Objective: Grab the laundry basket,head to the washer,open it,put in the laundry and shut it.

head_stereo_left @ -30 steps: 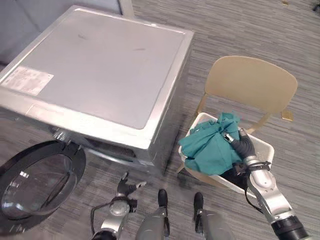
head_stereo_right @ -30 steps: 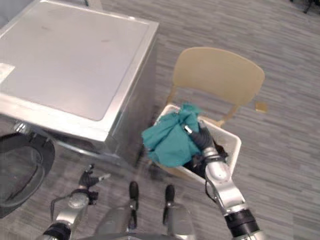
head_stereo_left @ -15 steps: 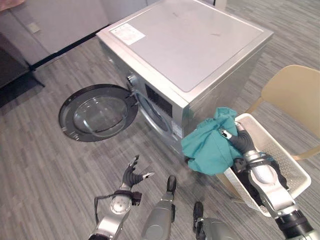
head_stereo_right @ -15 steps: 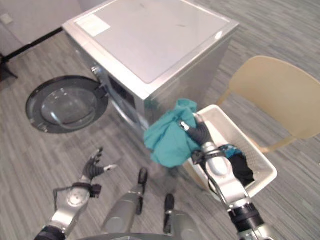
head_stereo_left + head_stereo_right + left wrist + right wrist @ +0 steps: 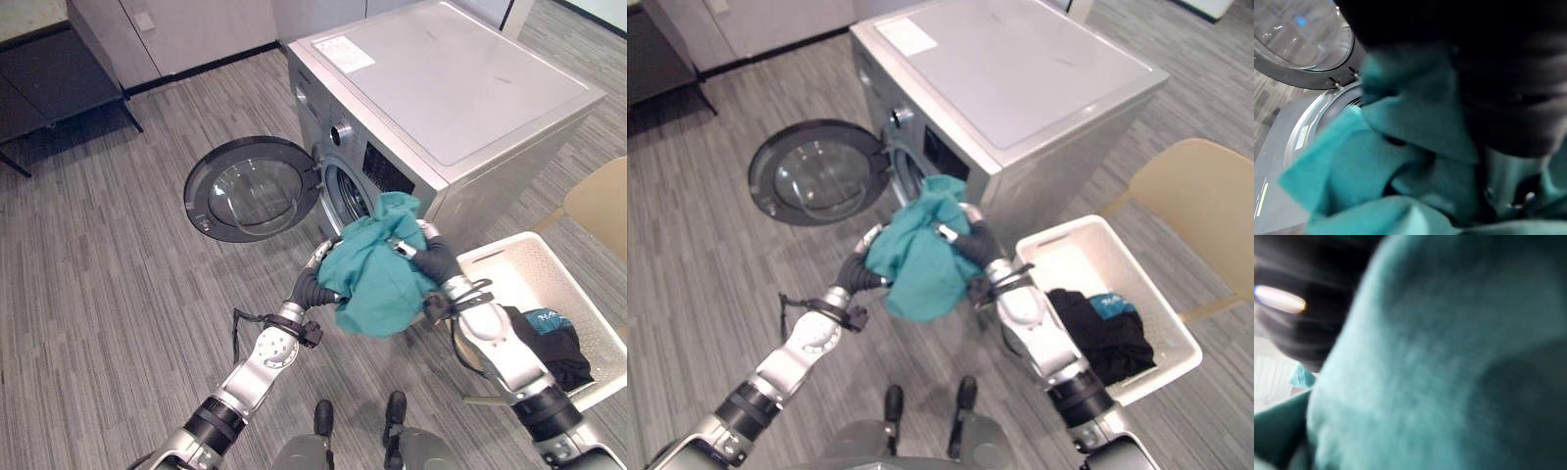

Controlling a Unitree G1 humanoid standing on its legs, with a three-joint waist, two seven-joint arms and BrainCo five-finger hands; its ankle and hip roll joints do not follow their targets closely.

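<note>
Between washer and basket: teal cloth (image 5: 377, 277), bunched, held up off the floor just before the drum opening (image 5: 353, 199).
Right hand (image 5: 427, 258): fingers curled into the cloth's top right, gripping it.
Left hand (image 5: 310, 286): against the cloth's left side; fingers buried in the fabric, can't tell if they grip.
Washer (image 5: 460, 88): door (image 5: 253, 189) swung wide open to the left, opening unobstructed.
Basket (image 5: 534, 279): white, on the chair right of the washer; dark clothes (image 5: 547, 340) inside, far half bare.
Chair (image 5: 1205, 211): tan, under basket.
Room: open grey floor (image 5: 118, 264) left of the door.
</note>
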